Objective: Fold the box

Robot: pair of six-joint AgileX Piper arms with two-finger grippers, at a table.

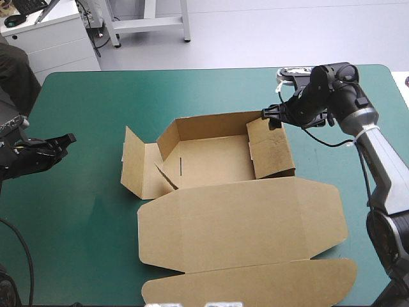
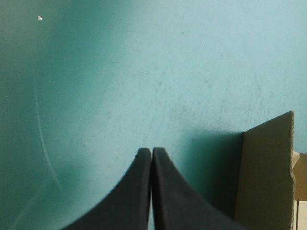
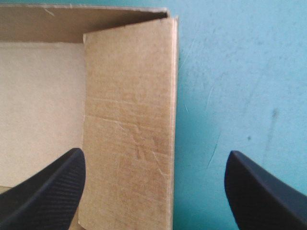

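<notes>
The brown box (image 1: 217, 160) lies mid-table as an open tray, far wall raised, with its lid (image 1: 243, 220) flat toward the near edge. Its left flap (image 1: 134, 163) leans outward. The right wall (image 1: 271, 148) stands folded inward. My right gripper (image 1: 276, 118) hovers open at the box's far right corner. In the right wrist view its gripper (image 3: 154, 155) straddles the right wall (image 3: 127, 120), one finger over the tray, the other over the cover. My left gripper (image 1: 69, 138) is shut, left of the box and apart from it. Ahead of the left gripper (image 2: 152, 151) stands the left flap (image 2: 266, 177).
Teal-green cover (image 1: 83, 211) stretches between the left gripper and the box. The lid's front flap (image 1: 255, 284) reaches almost to the table's near edge. A white speck (image 2: 40, 18) lies on the cover ahead of the left gripper.
</notes>
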